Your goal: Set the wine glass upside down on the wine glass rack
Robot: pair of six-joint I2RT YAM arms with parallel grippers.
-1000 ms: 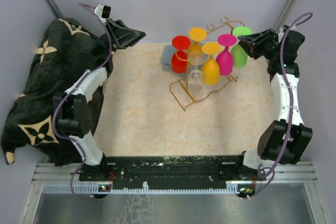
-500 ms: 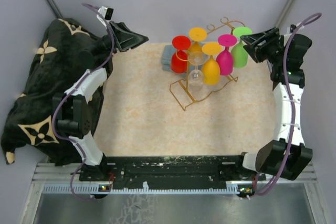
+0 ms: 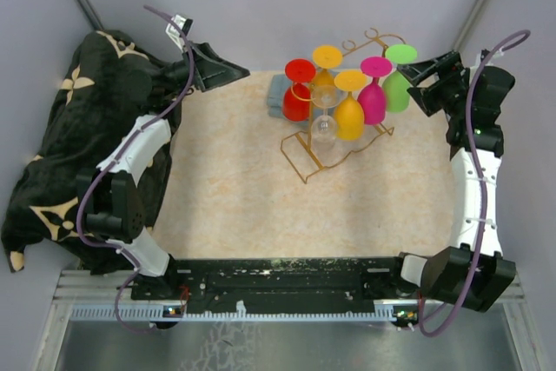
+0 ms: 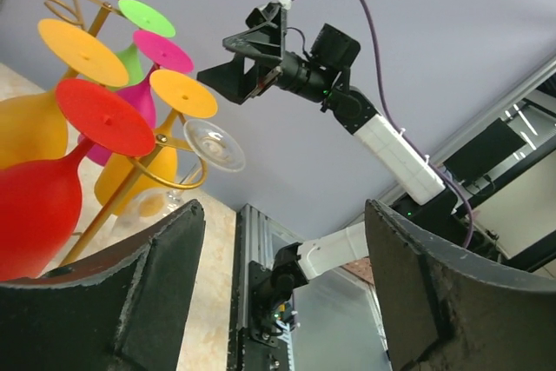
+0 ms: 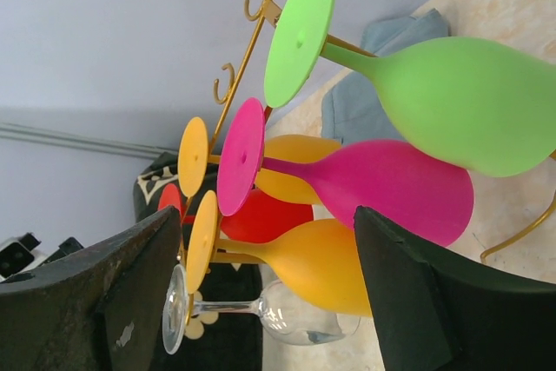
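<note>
Your table (image 3: 413, 222), with three things lying on it

Look down from the top view and you see the table covered by a pale, sandy speckled mat (image 3: 234, 188) that fills most of the surface. The gold wire wine glass rack (image 3: 334, 161) stands on the mat toward the far side, right of centre, its wavy base flat on it. Just behind the rack's left end you have a folded grey-blue cloth (image 3: 276, 97) at the mat's far edge. A black blanket (image 3: 61, 145) with cream flower motifs is heaped along the left side, spilling past that edge. A black mounting plate (image 3: 287, 272) runs along the near edge.
</note>
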